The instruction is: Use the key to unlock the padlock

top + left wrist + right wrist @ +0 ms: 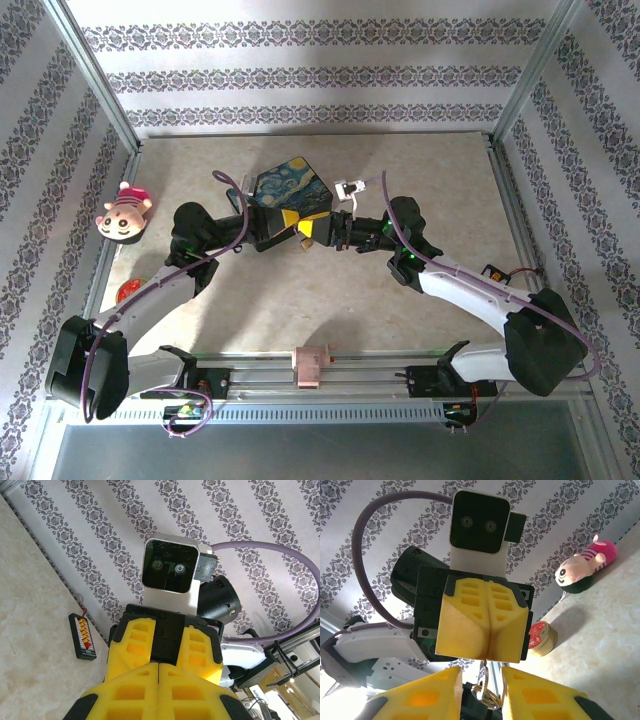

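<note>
Risk: both arms crowd one spot just in front of the box, so a slight misalignment prob. twists or drops the hardware. Surface (400, 300): pale, marbled, flat. Box (290, 188): painted, hard, angular. Left fingers (465, 625): blocky yellow foam, clenched, seem to pinch a thin metal stem (482, 669). Right fingers (420, 697) stand apart; can't tell if gripping. Padlock (485, 696): brassy w/ silvery loops, in that gap by box front; too small to tell from key.
</note>
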Available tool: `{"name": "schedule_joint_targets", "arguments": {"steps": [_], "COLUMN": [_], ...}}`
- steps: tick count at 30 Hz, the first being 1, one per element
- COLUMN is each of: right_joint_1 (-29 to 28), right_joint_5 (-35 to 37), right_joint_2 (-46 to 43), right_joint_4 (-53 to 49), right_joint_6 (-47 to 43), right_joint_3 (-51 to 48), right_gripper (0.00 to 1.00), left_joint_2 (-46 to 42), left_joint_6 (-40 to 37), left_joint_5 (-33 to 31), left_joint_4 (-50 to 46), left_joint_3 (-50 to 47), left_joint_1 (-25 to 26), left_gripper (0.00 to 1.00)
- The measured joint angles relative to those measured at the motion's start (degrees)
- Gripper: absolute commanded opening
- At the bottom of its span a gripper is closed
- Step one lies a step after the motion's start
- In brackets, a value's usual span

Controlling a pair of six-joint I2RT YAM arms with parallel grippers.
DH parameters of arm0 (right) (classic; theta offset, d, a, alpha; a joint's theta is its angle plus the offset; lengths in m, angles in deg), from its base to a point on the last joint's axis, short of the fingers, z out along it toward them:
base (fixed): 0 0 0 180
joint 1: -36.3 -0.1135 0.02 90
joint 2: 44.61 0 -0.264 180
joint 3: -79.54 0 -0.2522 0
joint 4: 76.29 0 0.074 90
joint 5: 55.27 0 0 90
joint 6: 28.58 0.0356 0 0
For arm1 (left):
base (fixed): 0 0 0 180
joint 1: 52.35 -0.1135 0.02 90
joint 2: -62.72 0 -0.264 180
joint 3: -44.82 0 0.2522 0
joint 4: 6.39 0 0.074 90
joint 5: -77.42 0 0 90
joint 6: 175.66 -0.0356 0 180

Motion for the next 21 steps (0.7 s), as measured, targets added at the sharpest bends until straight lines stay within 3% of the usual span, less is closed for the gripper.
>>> {"name": "schedule_joint_targets", "arguments": {"steps": [10, 14, 21], "right_joint_1": [0.0, 0.0, 0.04], "right_joint_5": [-0.87, -1.2, -1.18], "right_joint_2": [1.31, 1.36, 1.33], "right_joint_4": [1.36, 1.75, 1.9], "right_joint_6": [0.68, 1.22, 1.22], "right_joint_3": [0.22, 0.22, 0.2], "right_gripper": [0.13, 0.0, 0.0], "left_joint_2": [0.0, 0.0, 0.0], "left_joint_6": [0.42, 0.79, 1.66], "left_joint_5": [0.02, 0.02, 0.48], "left_joint_4": [0.61, 0.63, 1.25], "left_joint_3": [-0.39, -0.52, -0.81], "left_joint_1": [0.0, -0.09, -0.52], "left_gripper": [0.0, 0.0, 0.0]}}
